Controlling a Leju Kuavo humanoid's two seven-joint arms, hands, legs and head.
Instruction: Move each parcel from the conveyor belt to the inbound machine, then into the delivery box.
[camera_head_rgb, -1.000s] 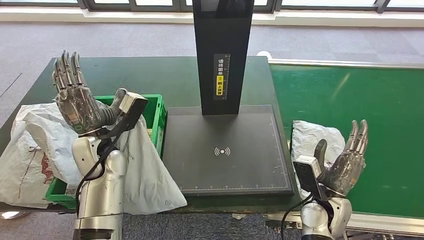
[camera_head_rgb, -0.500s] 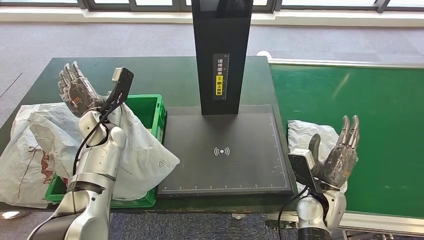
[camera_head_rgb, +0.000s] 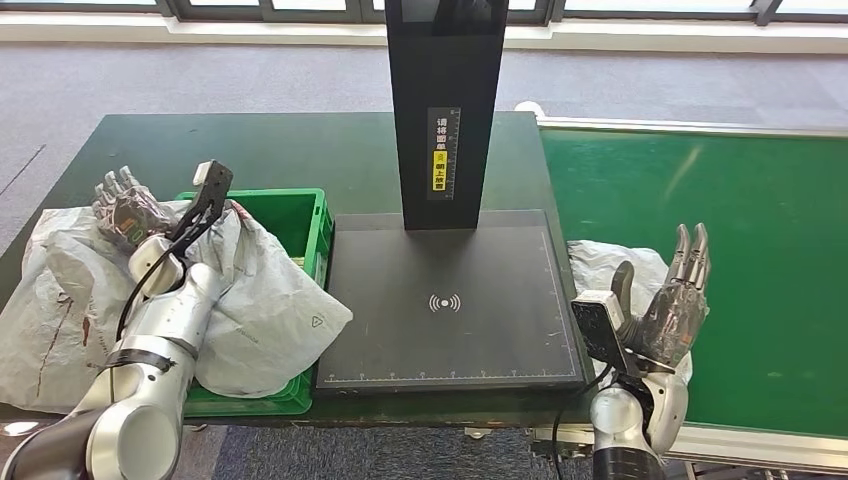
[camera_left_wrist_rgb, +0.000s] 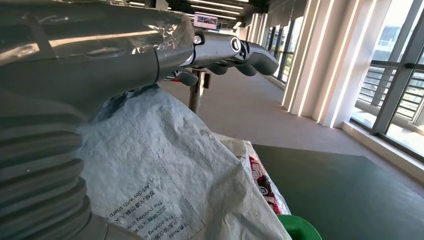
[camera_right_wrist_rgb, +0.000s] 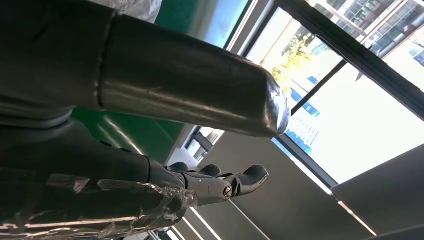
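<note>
The left robot hand (camera_head_rgb: 125, 208) has dropped empty, probably fingers apart, toward the bagged parcels (camera_head_rgb: 262, 300) at the green box (camera_head_rgb: 300, 215); the right robot hand (camera_head_rgb: 675, 310), wide open, nears the next parcel (camera_head_rgb: 600, 268).

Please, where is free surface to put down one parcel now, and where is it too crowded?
The black scanner platform is bare, bordered by the post behind and the green crate on one side. The green belt is bare beyond the right hand. The crate side is crowded: white bags spill over it around the left hand.
</note>
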